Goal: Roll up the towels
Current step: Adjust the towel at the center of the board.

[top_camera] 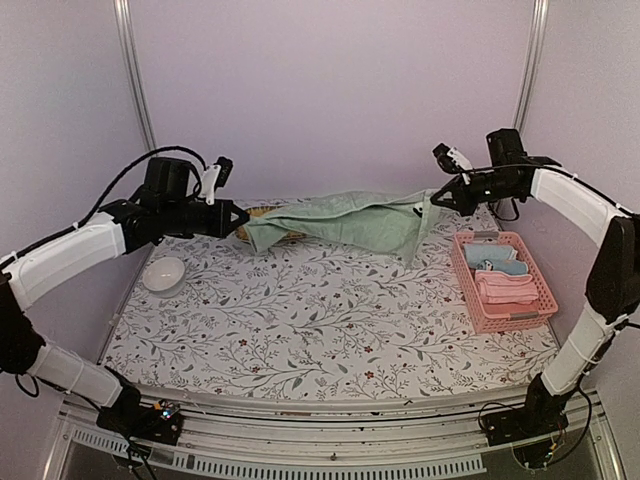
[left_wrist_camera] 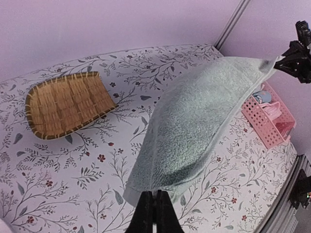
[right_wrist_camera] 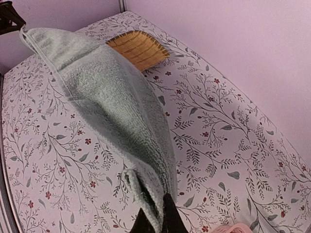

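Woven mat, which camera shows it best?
The left wrist view: the woven mat lies whole and unobstructed there. The right wrist view shows only part of it, with the green towel hanging across the rest. The top external view shows just brown slivers at that towel's edges.

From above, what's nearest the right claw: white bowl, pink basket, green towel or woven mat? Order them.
1. green towel, pinched in the right gripper.
2. pink basket, on the right side.
3. woven mat, at the back, under the towel's left end.
4. white bowl, far left.
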### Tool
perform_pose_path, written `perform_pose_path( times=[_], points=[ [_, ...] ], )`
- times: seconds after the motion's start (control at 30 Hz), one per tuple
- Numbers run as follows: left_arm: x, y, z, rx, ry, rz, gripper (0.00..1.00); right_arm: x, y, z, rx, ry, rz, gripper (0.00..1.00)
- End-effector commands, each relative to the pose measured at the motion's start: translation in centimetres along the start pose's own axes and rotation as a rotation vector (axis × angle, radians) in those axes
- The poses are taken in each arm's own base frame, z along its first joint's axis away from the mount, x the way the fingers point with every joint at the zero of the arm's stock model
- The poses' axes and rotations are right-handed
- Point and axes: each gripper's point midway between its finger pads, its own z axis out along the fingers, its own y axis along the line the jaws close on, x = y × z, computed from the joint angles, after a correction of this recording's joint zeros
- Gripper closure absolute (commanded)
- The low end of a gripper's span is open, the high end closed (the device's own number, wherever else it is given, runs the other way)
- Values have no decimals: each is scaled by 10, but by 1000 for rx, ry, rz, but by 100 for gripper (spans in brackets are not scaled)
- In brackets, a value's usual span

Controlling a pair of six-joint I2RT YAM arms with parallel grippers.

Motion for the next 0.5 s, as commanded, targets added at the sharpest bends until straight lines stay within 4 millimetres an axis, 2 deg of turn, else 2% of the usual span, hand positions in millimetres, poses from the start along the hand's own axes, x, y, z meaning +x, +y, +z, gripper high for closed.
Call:
perform_pose_path(
  times=[0.0,0.1,0.13,0.2,0.3,0.33,0.4,0.47],
  points=[
    [67,-18,3,146,145,-20,100,40,48,4,-149,33,66,97],
    [124,-30,3,199,265,-79,99,81,75,10,-235,79,115,96],
    [146,-39,2,228,316,-93,94,91,83,10,-258,90,122,96],
    [167,-53,-1,276,380,-100,81,113,97,12,-296,120,138,96],
    [183,-59,-3,230,436,-41,67,134,107,14,-325,163,154,96],
    [184,-53,-1,189,436,-33,64,138,108,15,-327,171,160,96],
    [185,-37,3,101,436,-19,62,139,108,16,-328,164,163,96],
    [193,-31,8,78,471,-1,62,135,108,16,-331,148,169,96]
  ],
)
